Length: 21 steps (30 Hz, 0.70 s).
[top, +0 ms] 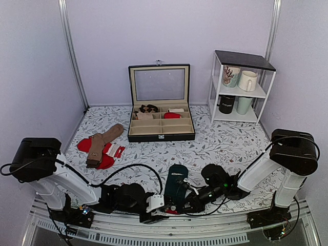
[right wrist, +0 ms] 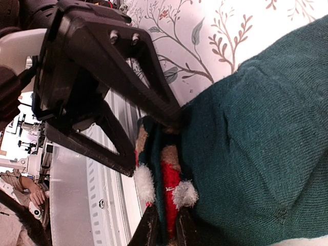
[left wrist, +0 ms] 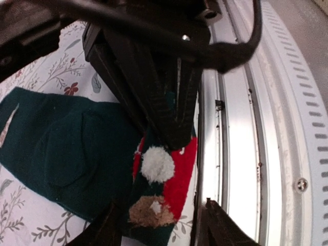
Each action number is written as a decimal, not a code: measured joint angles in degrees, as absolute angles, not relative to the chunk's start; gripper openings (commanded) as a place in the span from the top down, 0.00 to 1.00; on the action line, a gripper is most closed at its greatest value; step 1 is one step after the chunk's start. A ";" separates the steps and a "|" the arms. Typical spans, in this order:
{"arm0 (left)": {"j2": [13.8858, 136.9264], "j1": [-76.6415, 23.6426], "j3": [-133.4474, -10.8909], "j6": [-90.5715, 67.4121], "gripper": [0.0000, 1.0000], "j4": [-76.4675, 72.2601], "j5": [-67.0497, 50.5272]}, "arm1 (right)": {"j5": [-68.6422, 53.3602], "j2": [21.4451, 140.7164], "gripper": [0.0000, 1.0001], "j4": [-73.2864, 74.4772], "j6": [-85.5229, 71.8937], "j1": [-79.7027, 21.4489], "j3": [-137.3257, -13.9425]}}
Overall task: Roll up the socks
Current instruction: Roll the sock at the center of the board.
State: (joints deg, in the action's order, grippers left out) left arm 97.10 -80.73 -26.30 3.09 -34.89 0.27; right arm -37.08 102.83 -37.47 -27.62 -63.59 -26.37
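Observation:
The dark teal socks (top: pixel 177 185) lie flat at the table's near edge. Their end with red, brown and white pom-pom trim points at the rail. My right gripper (top: pixel 180 203) is shut on that trimmed end (right wrist: pixel 171 179), its jaws (right wrist: pixel 166 223) pinching the fabric's edge. My left gripper (top: pixel 156 202) is open, its jaws (left wrist: pixel 163 218) wide apart on either side of the same trimmed end (left wrist: pixel 164 179), facing the right gripper's fingers (left wrist: pixel 154 92). The left gripper also shows in the right wrist view (right wrist: pixel 102 97).
Tan-brown socks (top: pixel 102 142) lie over red socks (top: pixel 105 159) at the left. An open black compartment box (top: pixel 161 134) stands at the back middle. A white shelf (top: pixel 241 95) with mugs stands at the back right. A metal rail (top: pixel 215 225) runs along the near edge.

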 measured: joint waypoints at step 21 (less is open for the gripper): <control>95.55 -80.73 -25.21 3.44 0.51 -37.85 -1.04 | -38.22 103.18 0.88 -37.28 -27.62 -63.20 -26.59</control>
